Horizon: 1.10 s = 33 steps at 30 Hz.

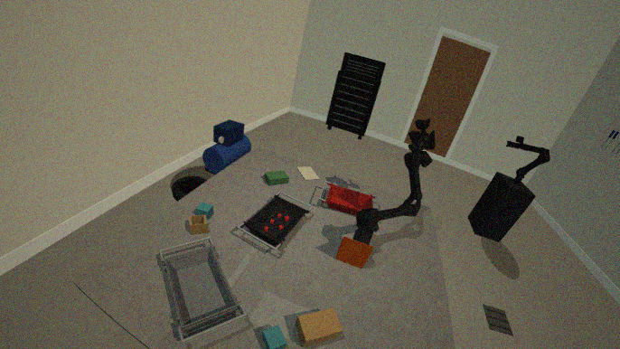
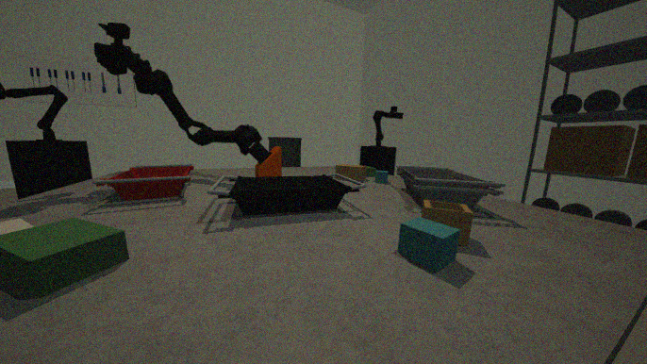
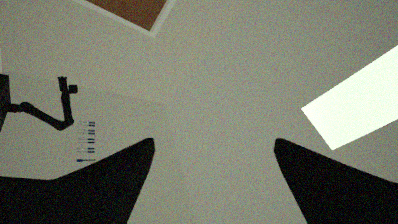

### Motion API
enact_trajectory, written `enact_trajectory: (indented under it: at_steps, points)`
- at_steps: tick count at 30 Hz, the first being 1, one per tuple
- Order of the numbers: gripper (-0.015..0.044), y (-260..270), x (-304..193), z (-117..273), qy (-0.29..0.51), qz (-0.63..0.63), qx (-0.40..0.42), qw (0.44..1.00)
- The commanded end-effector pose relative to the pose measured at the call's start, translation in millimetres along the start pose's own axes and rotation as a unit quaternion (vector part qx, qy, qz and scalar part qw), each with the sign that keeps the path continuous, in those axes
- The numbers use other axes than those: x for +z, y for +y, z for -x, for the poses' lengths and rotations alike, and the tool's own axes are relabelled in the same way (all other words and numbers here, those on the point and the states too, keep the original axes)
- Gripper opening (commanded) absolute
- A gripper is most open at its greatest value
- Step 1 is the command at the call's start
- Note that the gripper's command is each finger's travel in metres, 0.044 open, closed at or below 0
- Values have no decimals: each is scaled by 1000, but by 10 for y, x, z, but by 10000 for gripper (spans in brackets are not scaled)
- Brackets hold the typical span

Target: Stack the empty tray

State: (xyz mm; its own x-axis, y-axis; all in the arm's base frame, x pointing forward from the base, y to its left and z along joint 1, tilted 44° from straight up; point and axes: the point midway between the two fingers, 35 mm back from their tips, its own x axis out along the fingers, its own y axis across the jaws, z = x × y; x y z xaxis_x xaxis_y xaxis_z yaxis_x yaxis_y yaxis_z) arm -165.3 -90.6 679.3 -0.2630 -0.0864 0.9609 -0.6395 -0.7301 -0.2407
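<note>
The black tray (image 1: 289, 205) (image 2: 290, 195) stands upright with several small red blocks (image 1: 280, 227) inside. Its wire bars stick out beyond both ends; one bar (image 1: 255, 242) shows at the near end in the top view. A grey tray (image 1: 220, 278) (image 2: 448, 193) stands upright and looks empty, with bars at its ends. A red tray (image 1: 348, 199) (image 2: 153, 189) stands on the other side of the black tray, a bar out at one end; I cannot tell whether it is empty. My gripper (image 1: 426, 136) (image 2: 107, 53) (image 3: 213, 144) is open and empty, raised high, away from all trays, facing a wall.
An orange panel (image 1: 354, 252) (image 2: 271, 162) stands at the arm's base. A green block (image 1: 277, 177) (image 2: 66, 250), a teal block (image 1: 204, 209) (image 2: 428, 242) and a small tan open box (image 1: 199, 224) (image 2: 450, 219) lie around the trays. A yellow-orange block (image 1: 320, 325) and another teal block (image 1: 274, 337) lie near the grey tray.
</note>
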Motion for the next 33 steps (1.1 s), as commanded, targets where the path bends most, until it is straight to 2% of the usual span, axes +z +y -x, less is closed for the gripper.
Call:
enact_trajectory:
  at_steps: [1,8,12,17,23,33]
  points:
    - [374,0,0,0,0,0,0,1000]
    - [190,-21,6,0,-1,3,-3,1000]
    - [85,-493,162,12,-29,58,-68,996]
    - [80,-1300,483,118,-72,128,-178,973]
    - [80,-2193,916,447,-111,217,-313,918]
    - [80,-3301,1690,1396,-131,364,-522,760]
